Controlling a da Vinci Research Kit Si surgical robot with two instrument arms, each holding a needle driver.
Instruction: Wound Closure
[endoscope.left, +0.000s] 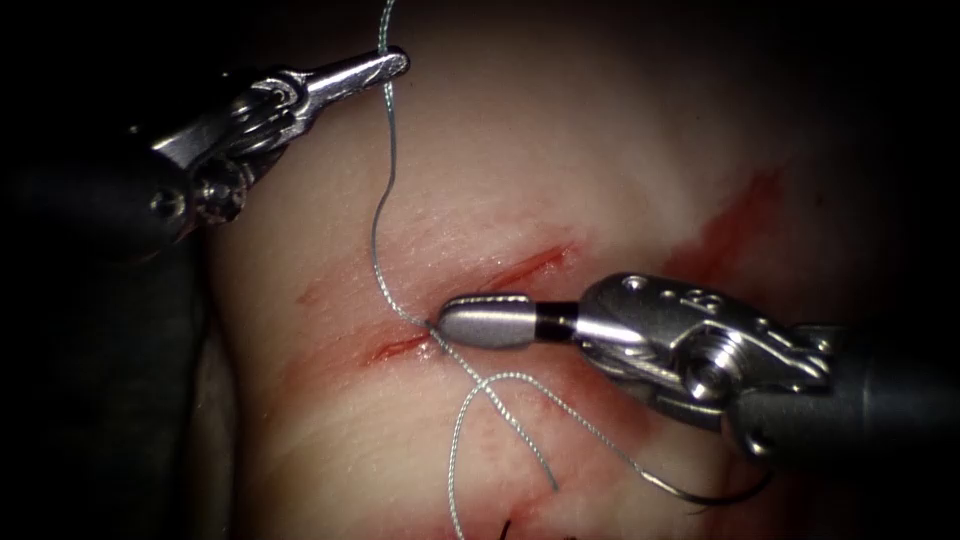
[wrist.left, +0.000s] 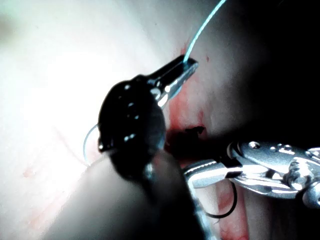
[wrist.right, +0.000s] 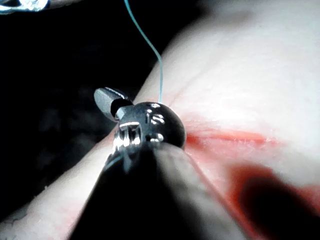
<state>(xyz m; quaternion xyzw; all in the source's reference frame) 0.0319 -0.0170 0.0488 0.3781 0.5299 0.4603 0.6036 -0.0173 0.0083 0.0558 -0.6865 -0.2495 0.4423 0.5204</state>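
The tissue (endoscope.left: 560, 150) has a slanting cut (endoscope.left: 525, 267). My left tool (endoscope.left: 393, 62) is above and left of the cut, shut on the thread (endoscope.left: 377, 215), which runs loosely down to the cut; its jaws (wrist.left: 186, 68) show the same grip. My right tool (endoscope.left: 442, 324) comes in from the right with shut jaws, its tip against the thread where it meets the cut; whether it grips the thread I cannot tell. The curved needle (endoscope.left: 700, 496) lies loose on the tissue under the right tool's wrist, in neither tool. It also shows as the dark needle (wrist.left: 227, 212).
Slack thread makes a loop (endoscope.left: 500, 380) below the cut, and a free thread end (endoscope.left: 553, 487) lies beside it. A red fluid streak (endoscope.left: 735, 215) marks the tissue to the upper right. The tissue's left edge (endoscope.left: 215, 400) drops into dark.
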